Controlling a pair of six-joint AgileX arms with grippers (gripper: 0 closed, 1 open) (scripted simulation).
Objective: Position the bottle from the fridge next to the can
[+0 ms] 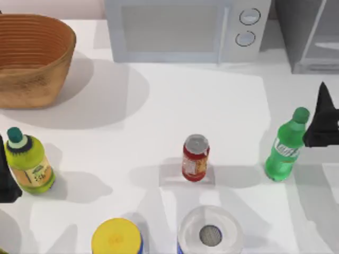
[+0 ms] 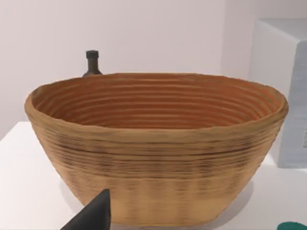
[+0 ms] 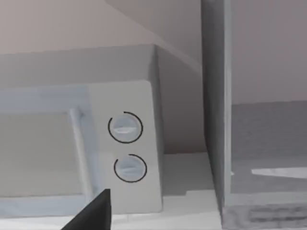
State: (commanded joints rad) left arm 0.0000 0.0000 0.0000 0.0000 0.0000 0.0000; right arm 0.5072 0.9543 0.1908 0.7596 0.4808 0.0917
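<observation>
You are looking down on a white counter (image 1: 159, 106) with the slim green bottle (image 1: 284, 148) already standing upright on it, toward the right edge and out of the fridge (image 1: 310, 37), whose grey frame and glass door sit at the back right corner. The red can (image 1: 195, 157) stands upright near the middle of the counter, to the left of the bottle, with bare surface between them. By my judgement the fetching step is done and the placing step is too: the bottle already stands beside the can. Your right gripper (image 1: 324, 119) is a dark shape at the right edge, just beside the bottle's cap and shoulder; whether it touches the bottle, and whether its jaws are apart or together, you cannot tell from here. The right wrist view looks toward the white microwave (image 1: 185, 29) and the fridge frame, with one dark fingertip (image 3: 93, 213) at its edge. The next move likely calls for drawing the right gripper away, leaving the bottle standing where it is. The bottle is translucent green with a green cap and a white-and-green label, taller than the can and narrow, so it may tip easily. Your left gripper (image 1: 6, 177) is parked at the left edge beside a stout yellow-green bottle (image 1: 29, 161); its jaws cannot be judged either.
</observation>
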